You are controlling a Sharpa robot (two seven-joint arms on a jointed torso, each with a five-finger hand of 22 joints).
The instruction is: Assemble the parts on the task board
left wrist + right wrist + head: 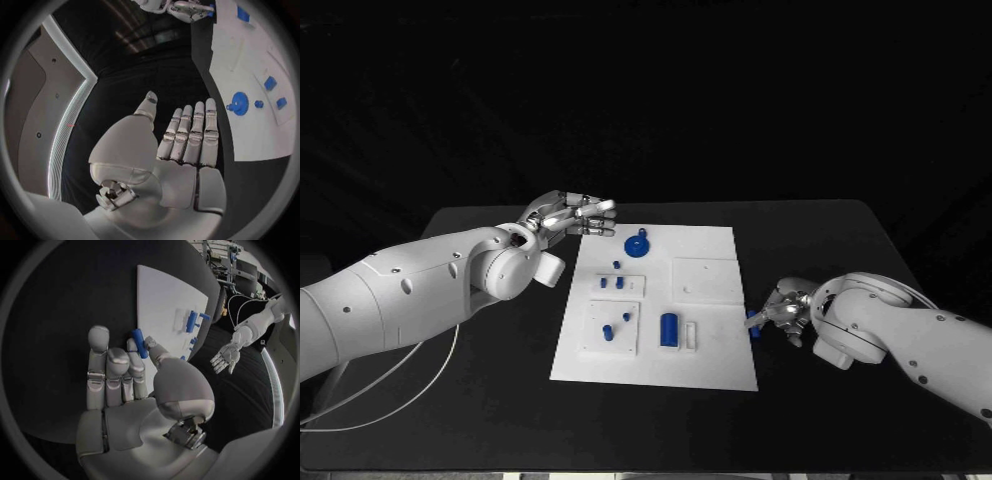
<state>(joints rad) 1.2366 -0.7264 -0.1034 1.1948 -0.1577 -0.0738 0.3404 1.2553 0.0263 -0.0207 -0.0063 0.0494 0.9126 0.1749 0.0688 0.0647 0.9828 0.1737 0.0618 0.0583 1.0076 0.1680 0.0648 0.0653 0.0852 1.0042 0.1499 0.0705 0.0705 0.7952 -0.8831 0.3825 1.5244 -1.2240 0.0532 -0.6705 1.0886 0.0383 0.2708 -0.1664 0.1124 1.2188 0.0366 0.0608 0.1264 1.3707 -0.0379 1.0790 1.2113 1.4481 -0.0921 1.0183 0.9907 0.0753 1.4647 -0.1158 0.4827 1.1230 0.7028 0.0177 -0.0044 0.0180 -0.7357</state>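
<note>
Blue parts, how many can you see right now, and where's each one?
8: gear at the task board's far end, three pegs mid-board, two pegs near-left, cylinder, and one in the right hand. Others may be hidden.

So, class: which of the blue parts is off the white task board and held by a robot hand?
The small blue cylinder pinched in the right robot hand, just off the task board's right edge. The gear and the other blue pieces rest on the board.
</note>
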